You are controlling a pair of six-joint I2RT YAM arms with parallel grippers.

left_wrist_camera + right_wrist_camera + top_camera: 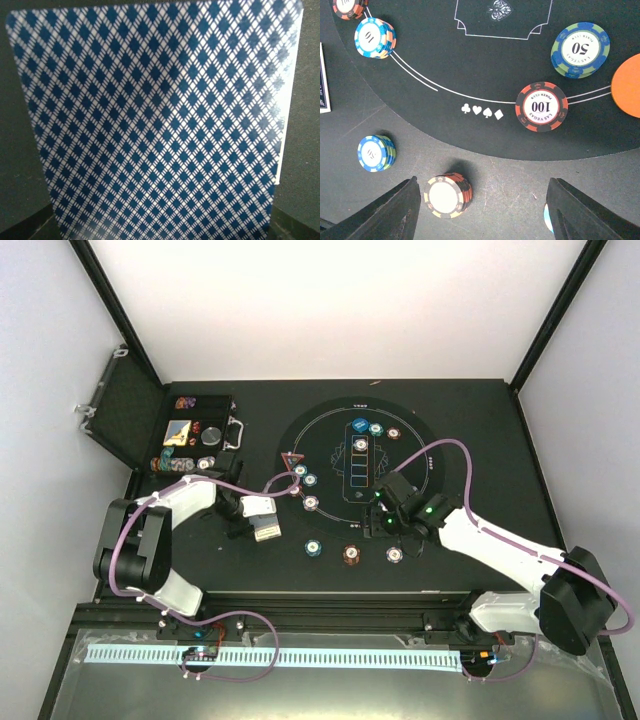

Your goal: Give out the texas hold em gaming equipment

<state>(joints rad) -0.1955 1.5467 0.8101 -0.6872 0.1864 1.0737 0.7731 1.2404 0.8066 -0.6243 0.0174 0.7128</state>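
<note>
The table (pixel 480 405) carries a big round mat (pixel 330 455) that serves as the playing field, so the gear is set around its printed rim rather than scattered. At the far left the case (pixel 125 405) lies open with its lid leaning back, leaving its tray reachable from above. The left gripper (pixel 262 512) hangs between case and mat. Its fingers are wide apart, one at each side of a deck of cards (pixel 160 120), held so near the wrist camera that the blue diamond back fills that view. A white edge at the right suggests more than one card in the pinch. The right gripper (pixel 483 187) hovers low over the bare table at the mat's near edge, fingers spread and empty. A red-and-black chip stack (pixel 447 195) sits between them, close to one finger, so it is probably lined up for a pick. Other pieces sit spaced around the rim like player places: a blue chip stack (pixel 376 152), a "100" chip (pixel 541 106) and an orange button (pixel 627 92).
</note>
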